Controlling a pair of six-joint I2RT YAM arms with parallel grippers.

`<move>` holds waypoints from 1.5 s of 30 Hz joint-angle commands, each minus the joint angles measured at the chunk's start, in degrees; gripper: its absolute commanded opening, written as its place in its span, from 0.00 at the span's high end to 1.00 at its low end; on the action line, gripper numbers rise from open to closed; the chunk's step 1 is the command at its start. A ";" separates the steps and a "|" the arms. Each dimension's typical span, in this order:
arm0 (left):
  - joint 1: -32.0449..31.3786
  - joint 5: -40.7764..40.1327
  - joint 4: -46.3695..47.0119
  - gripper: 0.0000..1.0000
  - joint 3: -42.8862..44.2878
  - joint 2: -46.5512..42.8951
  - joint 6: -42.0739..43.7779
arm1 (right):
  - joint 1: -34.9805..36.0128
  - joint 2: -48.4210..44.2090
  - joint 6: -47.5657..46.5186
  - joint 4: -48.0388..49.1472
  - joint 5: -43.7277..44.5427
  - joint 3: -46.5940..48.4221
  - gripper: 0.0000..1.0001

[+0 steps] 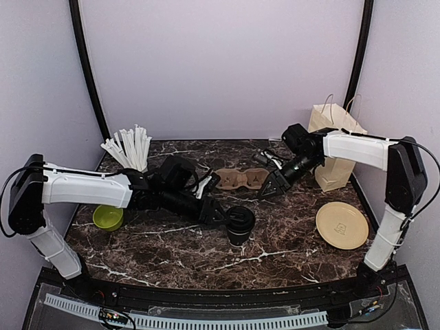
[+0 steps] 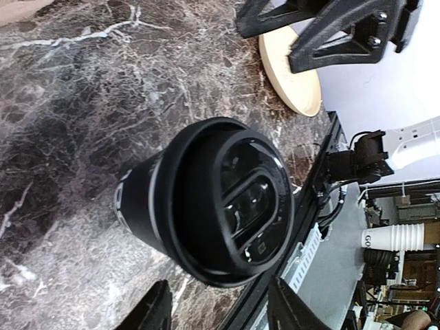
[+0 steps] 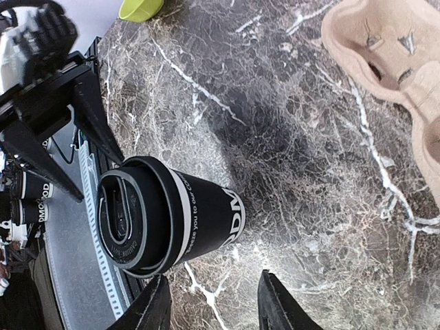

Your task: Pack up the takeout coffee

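Top external view is showing the takeout coffee (image 1: 240, 224) standing upright, lid on, on the dark marble desk (image 1: 158, 251), just below the centre of the frame. The left gripper (image 1: 223, 214) is hovering just beside the cup's left side, jaws partly apart and gripping nothing. In the left wrist view its fingers (image 2: 155, 311) are sitting at the bottom edge, clear of the cup. The right gripper (image 1: 268, 190) is hanging up-right of the cup, at the right end of the pulp cup carrier (image 1: 237, 180), jaws likewise parted and empty. A paper bag (image 1: 335, 155) is standing at the upper right.
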 commanded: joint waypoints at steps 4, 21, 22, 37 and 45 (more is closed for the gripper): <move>0.25 -6.82 -10.40 0.39 7.09 -2.39 7.68 | 0.05 -5.20 -3.97 0.26 -2.65 -4.00 0.54; 4.67 -0.32 -9.23 0.32 18.66 8.99 17.32 | 4.87 -1.83 -2.50 3.80 -4.95 -7.68 0.62; 4.67 -0.13 -8.81 0.33 18.19 8.81 17.15 | 4.91 -1.40 -2.55 3.53 -4.56 -6.98 0.63; 4.69 3.86 -1.32 0.38 4.39 0.50 10.57 | 4.78 8.21 -1.05 1.49 -1.50 4.26 0.71; 4.66 2.06 -1.69 0.41 1.59 -3.94 8.68 | 2.67 9.66 -0.84 -0.45 -0.48 11.01 0.70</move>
